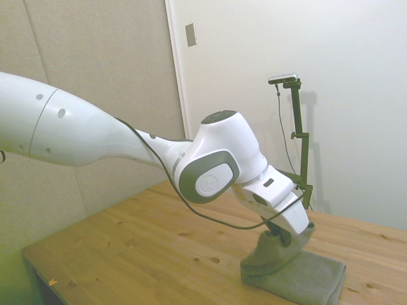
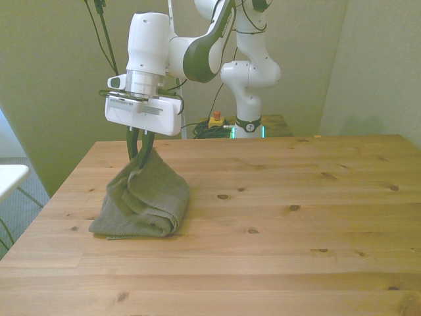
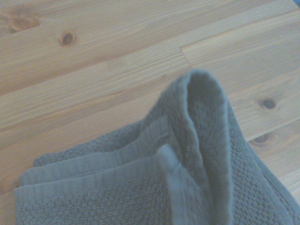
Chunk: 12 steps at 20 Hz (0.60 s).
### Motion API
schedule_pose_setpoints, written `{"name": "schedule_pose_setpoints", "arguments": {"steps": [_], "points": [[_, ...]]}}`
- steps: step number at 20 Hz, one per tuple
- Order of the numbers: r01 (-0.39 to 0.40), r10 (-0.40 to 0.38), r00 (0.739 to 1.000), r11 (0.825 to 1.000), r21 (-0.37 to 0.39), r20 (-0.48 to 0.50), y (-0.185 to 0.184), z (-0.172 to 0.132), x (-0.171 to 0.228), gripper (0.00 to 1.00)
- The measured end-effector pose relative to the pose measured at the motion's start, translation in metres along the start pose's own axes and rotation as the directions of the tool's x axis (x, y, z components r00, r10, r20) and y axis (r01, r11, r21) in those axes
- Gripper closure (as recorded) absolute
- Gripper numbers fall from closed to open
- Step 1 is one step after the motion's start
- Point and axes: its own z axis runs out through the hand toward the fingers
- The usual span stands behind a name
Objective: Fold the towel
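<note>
Lifting one edge of the towel with the pincer clamped on it | the rest lies folded on the counter right under the pincer | we should carry it slowly across, then drop it flat.

Towel: grey terry cloth, matt, nubbly pile; smoother flat-woven band along its hem.
Table: pale wooden planks with dark knots, smooth, faint satin sheen.
Arm: white plastic-looking shell, smooth, slightly glossy; grey joint caps.
Gripper: dark fingers, matt.
</note>
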Motion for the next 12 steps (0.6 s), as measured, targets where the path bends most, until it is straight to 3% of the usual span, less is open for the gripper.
{"name": "schedule_pose_setpoints", "arguments": {"steps": [12], "points": [[0.008,-0.008,1.0,1.0,-0.001,0.013,-0.0015,-0.0082,-0.0013,0.0]]}}
